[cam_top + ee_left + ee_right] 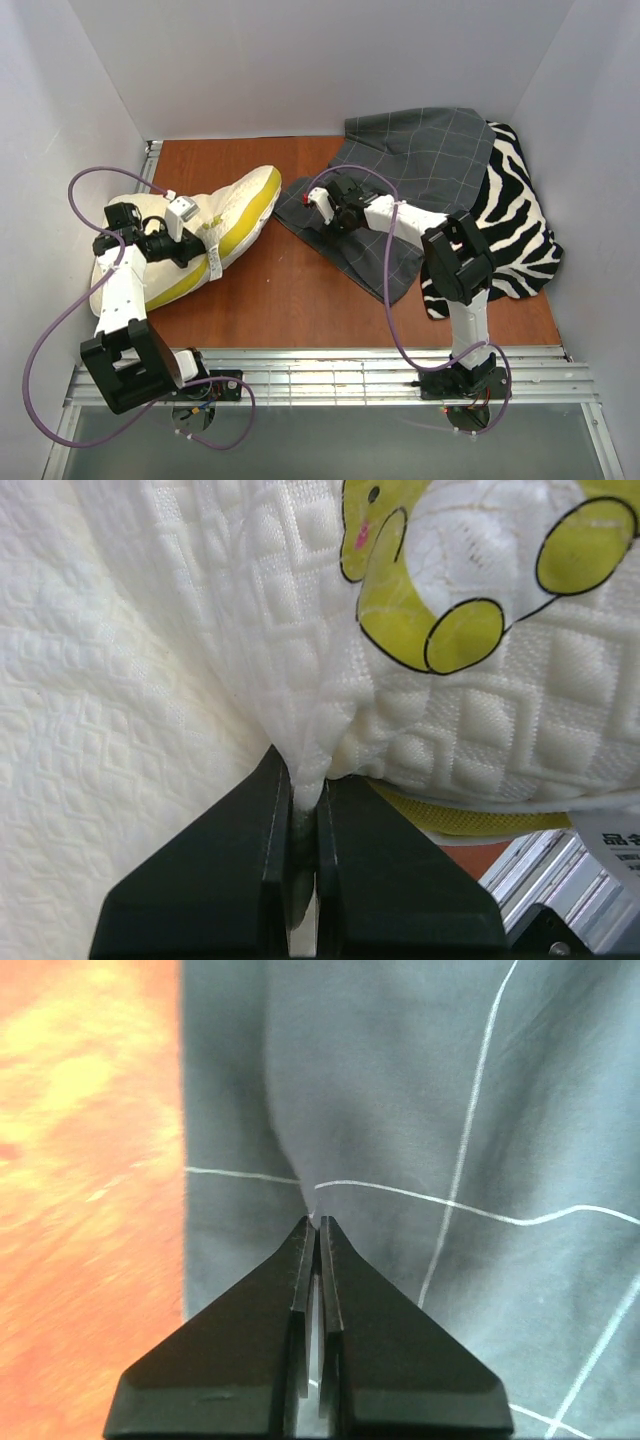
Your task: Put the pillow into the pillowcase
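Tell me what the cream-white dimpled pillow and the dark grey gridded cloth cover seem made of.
Cream-white pillow: soft quilted knit, matte, probably over foam; it puckers where the left gripper pinches it. Dark grey cover: thin woven cloth, matte; it creases at the right gripper.

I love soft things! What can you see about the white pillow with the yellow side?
The cream-white quilted pillow looks soft and puffy, with dimpled diamond stitching, a yellow-green side band, a yellow cartoon print outlined in black and a white tag. It lies crumpled on the left of the reddish-brown table, apart from the dark grey gridded pillowcase. The left hand is shut on a pinched fold of its cover.
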You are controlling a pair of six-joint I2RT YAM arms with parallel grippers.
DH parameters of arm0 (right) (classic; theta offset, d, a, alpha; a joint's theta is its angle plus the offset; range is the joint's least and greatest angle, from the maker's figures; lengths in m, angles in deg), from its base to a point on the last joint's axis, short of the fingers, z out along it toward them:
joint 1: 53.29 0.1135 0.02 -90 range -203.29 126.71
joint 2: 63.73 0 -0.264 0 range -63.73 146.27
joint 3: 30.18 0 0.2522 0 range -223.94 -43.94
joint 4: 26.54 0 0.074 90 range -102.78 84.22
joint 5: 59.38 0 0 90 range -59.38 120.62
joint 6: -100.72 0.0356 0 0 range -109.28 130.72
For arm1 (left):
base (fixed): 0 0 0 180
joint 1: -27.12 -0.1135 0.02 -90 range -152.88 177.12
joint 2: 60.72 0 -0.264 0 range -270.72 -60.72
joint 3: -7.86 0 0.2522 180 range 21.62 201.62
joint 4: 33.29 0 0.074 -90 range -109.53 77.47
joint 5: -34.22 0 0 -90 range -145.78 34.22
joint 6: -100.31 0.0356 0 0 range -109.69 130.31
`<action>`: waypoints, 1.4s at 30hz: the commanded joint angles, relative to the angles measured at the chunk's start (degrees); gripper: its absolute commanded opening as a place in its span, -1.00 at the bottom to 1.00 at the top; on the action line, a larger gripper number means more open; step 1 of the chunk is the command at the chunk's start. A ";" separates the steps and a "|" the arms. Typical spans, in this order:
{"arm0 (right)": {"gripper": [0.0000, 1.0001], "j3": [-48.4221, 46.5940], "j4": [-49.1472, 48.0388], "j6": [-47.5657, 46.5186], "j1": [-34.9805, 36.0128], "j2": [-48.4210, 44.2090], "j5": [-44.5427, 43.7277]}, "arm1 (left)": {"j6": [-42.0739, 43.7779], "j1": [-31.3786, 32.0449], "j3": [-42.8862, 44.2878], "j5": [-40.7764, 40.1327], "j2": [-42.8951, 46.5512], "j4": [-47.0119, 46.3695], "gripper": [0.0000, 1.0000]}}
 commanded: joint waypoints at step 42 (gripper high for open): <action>-0.97 -15.45 1.56 16.20 -13.30 -6.02 36.68 | 23.72 30.68 -9.60 -4.20 14.52 -1.84 -1.00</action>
